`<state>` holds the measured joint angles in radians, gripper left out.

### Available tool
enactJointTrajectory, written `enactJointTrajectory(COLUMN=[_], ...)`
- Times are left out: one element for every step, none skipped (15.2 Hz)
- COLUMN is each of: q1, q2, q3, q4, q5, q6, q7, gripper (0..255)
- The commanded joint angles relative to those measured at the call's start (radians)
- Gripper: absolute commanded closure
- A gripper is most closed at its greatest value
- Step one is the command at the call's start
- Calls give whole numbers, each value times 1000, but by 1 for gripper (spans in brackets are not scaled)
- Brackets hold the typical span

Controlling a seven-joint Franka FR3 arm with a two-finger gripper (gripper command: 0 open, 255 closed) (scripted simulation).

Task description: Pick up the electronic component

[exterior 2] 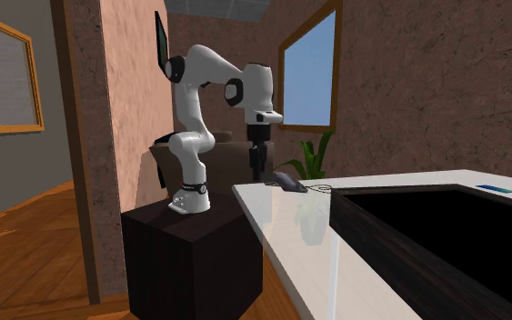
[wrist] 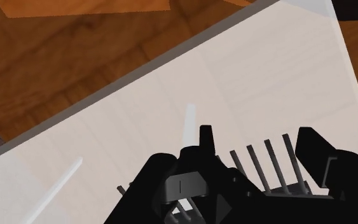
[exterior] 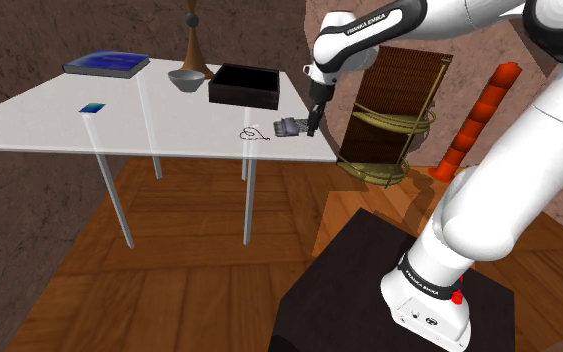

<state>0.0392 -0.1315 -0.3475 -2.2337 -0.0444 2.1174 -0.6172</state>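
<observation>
Wrist view. The gripper [wrist: 236, 153] hung over a white table [wrist: 266, 83]; its two black fingers [wrist: 330, 162] stood apart, one on either side of a dark electronic component [wrist: 196, 181]; the component lay on the tabletop, with a short upright tab on its body and a row of thin grey pins [wrist: 263, 164] running towards one finger; two pale streaks [wrist: 187, 124] marked the white surface near the component; the table's grey edge [wrist: 139, 79] ran diagonally; beyond it lay a brown wooden floor [wrist: 75, 54], with a lighter orange-brown panel [wrist: 82, 6] farther off.
</observation>
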Motion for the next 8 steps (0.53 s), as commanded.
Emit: enactJointTrajectory(q1=[0,0,0,0,0,0,0,0], q2=[-11,-16,-21,-25,-30,-34,-34,-34], q3=[1,2,3,4,5,6,6,6], q4=[17,26,35,44,53,63,64,65], q5=[-3,-5,-6,-7,-8,-9,-10,-10], q6=[-27,-41,-55,-68,-82,-95,-97,-97], q7=[2,3,5,6,7,8,8,8], gripper=[255,255,255,255,255,255,255,255])
